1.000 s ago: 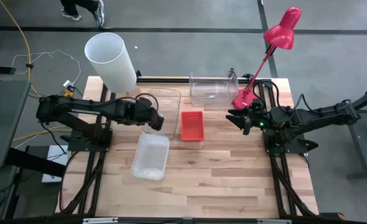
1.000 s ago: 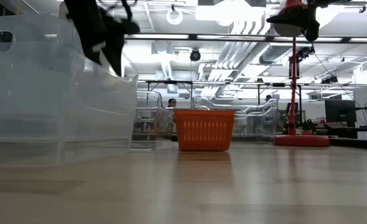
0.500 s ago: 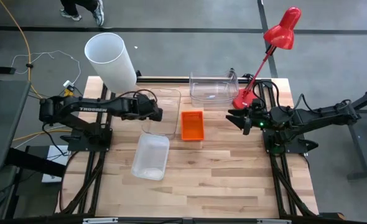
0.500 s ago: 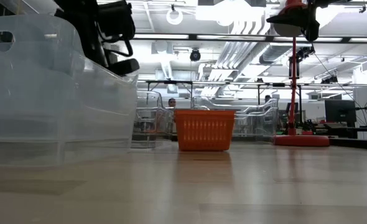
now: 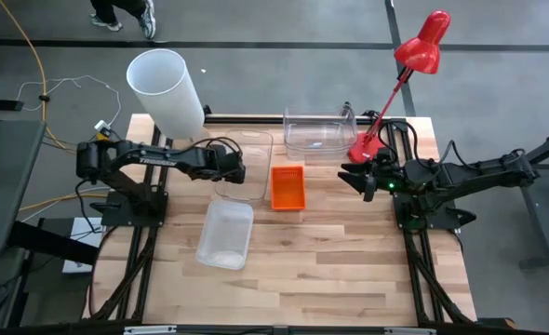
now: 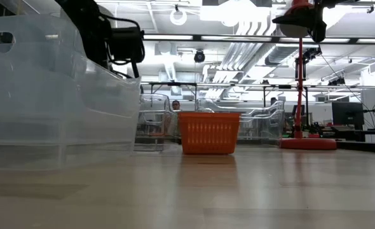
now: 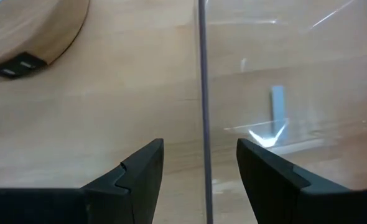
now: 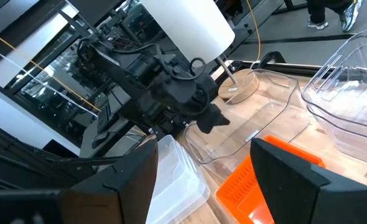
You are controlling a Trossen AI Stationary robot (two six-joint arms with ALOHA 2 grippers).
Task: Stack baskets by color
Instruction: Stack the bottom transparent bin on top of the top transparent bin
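We see the left gripper (image 7: 199,171) with jaws apart astride a clear bin's (image 5: 247,167) wall; the right gripper (image 5: 351,177), also apart, waits beside the orange basket (image 5: 288,187).

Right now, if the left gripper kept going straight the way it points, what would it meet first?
Probably the rim of the clear bin: the left gripper is open with that thin wall lined up between its fingers. Depth is hard to judge.

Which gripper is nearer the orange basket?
Left. The left gripper hangs a bin's width from the orange basket, over a clear bin's wall; the right gripper waits farther off.
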